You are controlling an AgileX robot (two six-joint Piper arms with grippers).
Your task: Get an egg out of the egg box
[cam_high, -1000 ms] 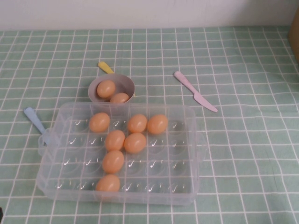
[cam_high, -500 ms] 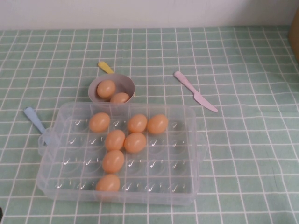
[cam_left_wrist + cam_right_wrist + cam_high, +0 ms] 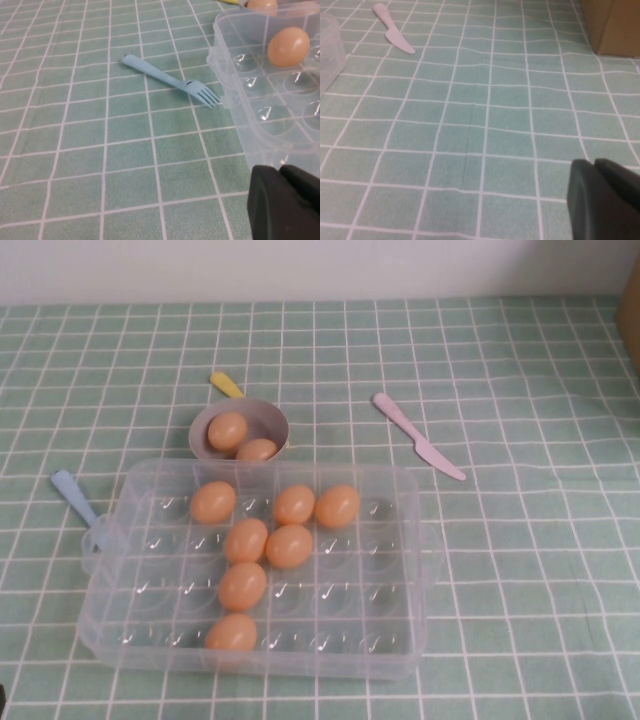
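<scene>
The clear plastic egg box [image 3: 400, 570] lies at the table's front centre-left and holds several orange-tan eggs, one of them [image 3: 289, 546] near its middle. Two more eggs lie in the grey bowl [image 3: 270, 418] just behind the box. Neither arm shows in the high view. In the left wrist view my left gripper [image 3: 280, 171] is shut and empty, low over the cloth beside the box's corner [image 3: 235, 105], with one egg [image 3: 288, 47] visible inside. In the right wrist view my right gripper [image 3: 595, 165] is shut and empty over bare cloth, far right of the box.
A blue plastic fork [image 3: 78, 503] lies against the box's left side and shows in the left wrist view [image 3: 175, 82]. A pink plastic knife [image 3: 418, 436] lies right of the bowl. A yellow handle [image 3: 225, 384] sticks out behind the bowl. A brown box [image 3: 615, 25] stands far right.
</scene>
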